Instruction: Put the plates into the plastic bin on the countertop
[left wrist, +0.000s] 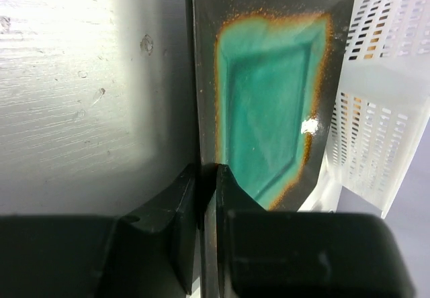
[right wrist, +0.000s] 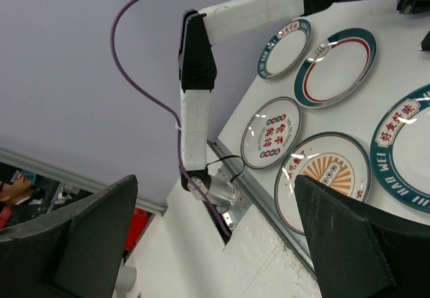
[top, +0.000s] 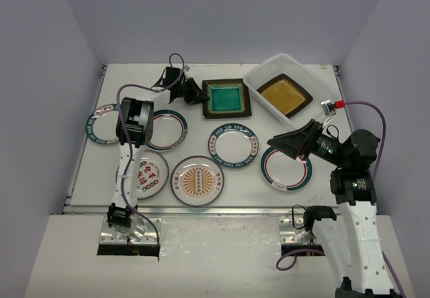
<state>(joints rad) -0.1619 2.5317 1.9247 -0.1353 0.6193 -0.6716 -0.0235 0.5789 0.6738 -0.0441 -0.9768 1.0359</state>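
Observation:
My left gripper point(top: 193, 94) is shut on the left rim of the teal square plate point(top: 227, 98), which lies just left of the plastic bin point(top: 267, 69). In the left wrist view the jaws point(left wrist: 207, 177) pinch that dark rim, with the teal plate point(left wrist: 269, 103) and the bin wall point(left wrist: 376, 130) beyond. The amber square plate point(top: 286, 94) lies inside the bin. My right gripper point(top: 279, 141) is open and empty, raised above a round teal-and-red-rimmed plate point(top: 286, 168). Its fingers point(right wrist: 74, 237) stand wide apart in the right wrist view.
Several round plates lie on the countertop point(top: 306, 194): the orange sunburst plate point(top: 197, 179), the red-character plate point(top: 148, 174), a teal-rimmed lettered one point(top: 234, 143), and two at the left point(top: 105, 127) point(top: 165, 130). The left arm reaches over the left ones.

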